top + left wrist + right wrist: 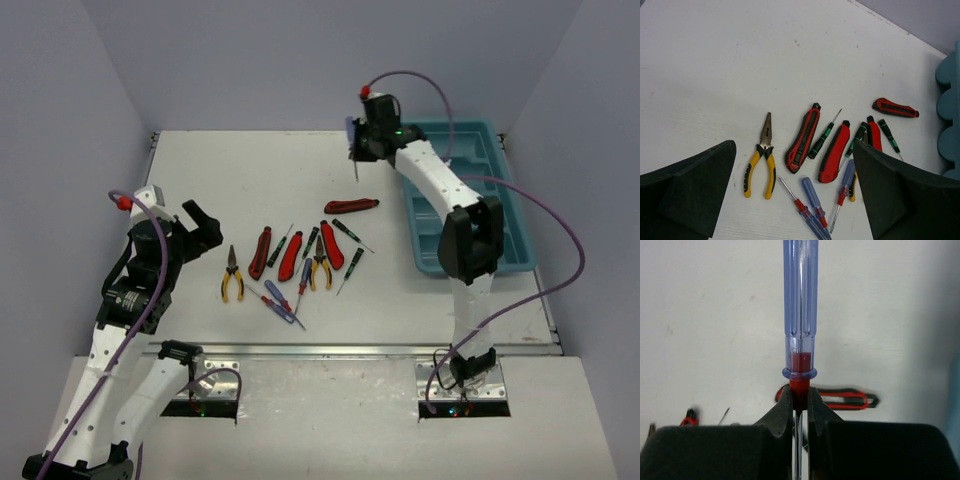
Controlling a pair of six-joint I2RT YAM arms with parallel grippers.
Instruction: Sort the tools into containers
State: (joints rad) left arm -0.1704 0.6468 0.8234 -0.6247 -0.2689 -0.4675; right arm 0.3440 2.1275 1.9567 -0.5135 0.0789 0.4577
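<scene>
Right end effector [800,401] pinches the blue screwdriver [800,305] at its red collar, mid-frame. Looks light and stiff, but it's slick plastic, so it might swivel.

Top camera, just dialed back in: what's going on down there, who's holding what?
The right gripper is shut on a blue-handled screwdriver, pinching it at the red collar. It holds it above the table beside the teal tray, not yet over it. The left gripper is open and holds nothing, hovering near the yellow-handled pliers. The other tools lie in a pile mid-table.
</scene>
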